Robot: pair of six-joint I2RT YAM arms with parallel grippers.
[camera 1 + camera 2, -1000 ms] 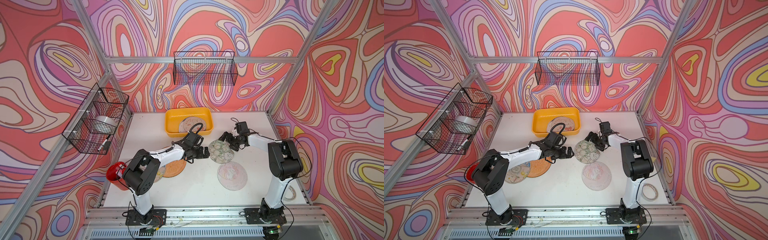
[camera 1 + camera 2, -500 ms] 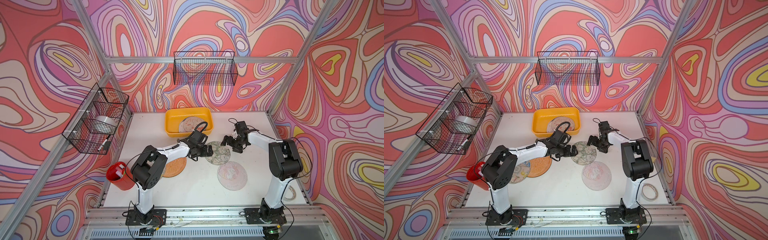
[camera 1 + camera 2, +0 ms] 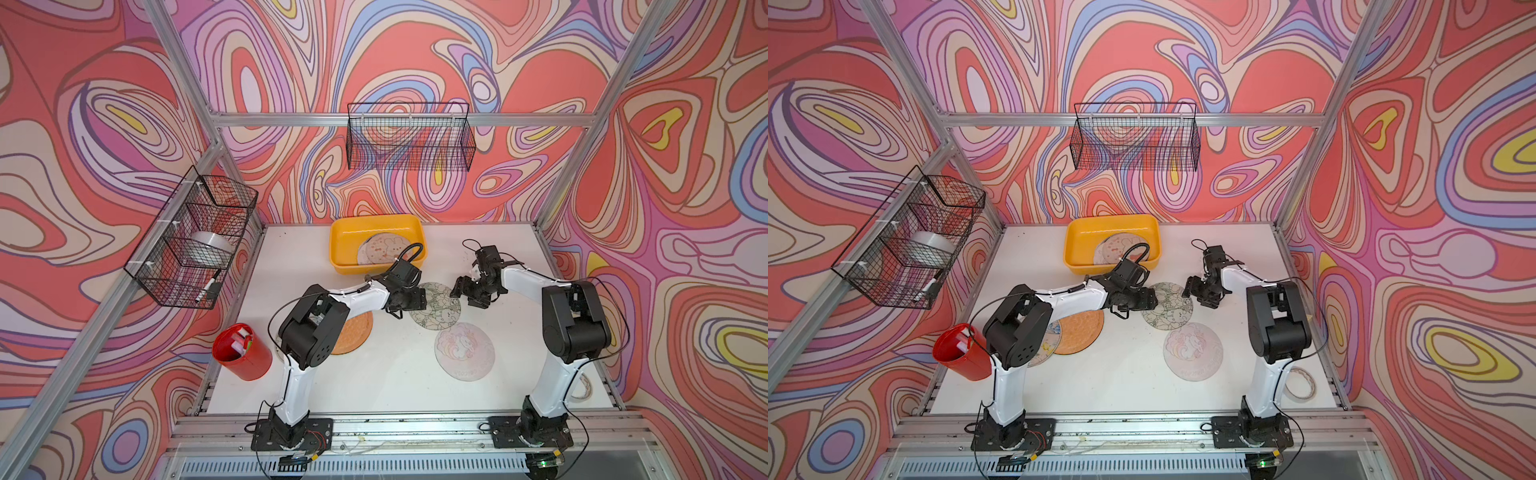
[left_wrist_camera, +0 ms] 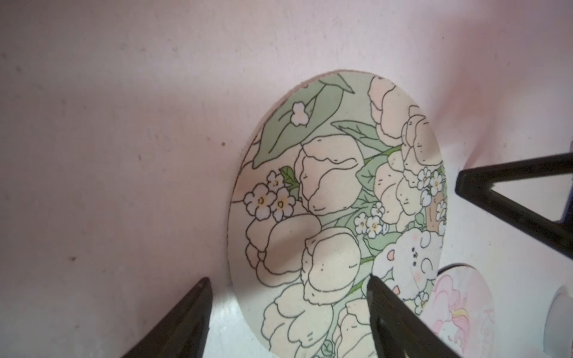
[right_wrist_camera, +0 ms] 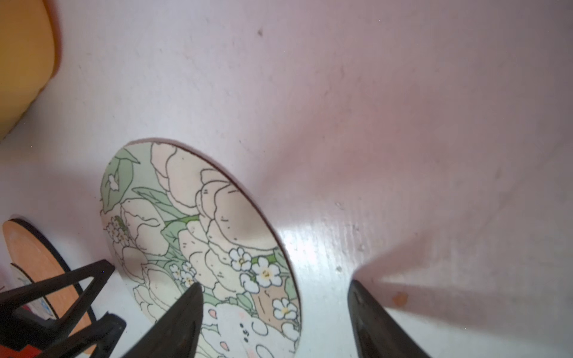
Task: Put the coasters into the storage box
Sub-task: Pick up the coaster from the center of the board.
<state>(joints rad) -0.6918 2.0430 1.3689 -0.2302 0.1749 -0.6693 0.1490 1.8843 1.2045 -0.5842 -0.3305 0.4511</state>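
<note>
A floral green-and-cream coaster [image 3: 436,307] [image 3: 1168,306] lies flat mid-table. My left gripper [image 3: 417,299] [image 4: 288,297] is open at its left edge, one finger [image 4: 390,319] over the print and the other on bare table. My right gripper [image 3: 462,288] [image 5: 276,300] is open at the opposite edge, straddling the rim the same way. A pink coaster [image 3: 464,351] lies in front. An orange coaster [image 3: 353,332] sits partly under my left arm, overlapping another coaster [image 3: 1047,345]. The yellow storage box [image 3: 345,249] at the back holds coasters [image 3: 384,249].
A red pot [image 3: 242,351] stands at the front left. Black wire baskets hang on the left wall [image 3: 193,243] and the back wall [image 3: 409,137]. A tape ring [image 3: 1298,384] lies at the front right by the right arm's base.
My left gripper has slid right onto the floral coaster's left edge, and my right gripper has come down at its right edge. Both pairs of jaws have narrowed a little.
</note>
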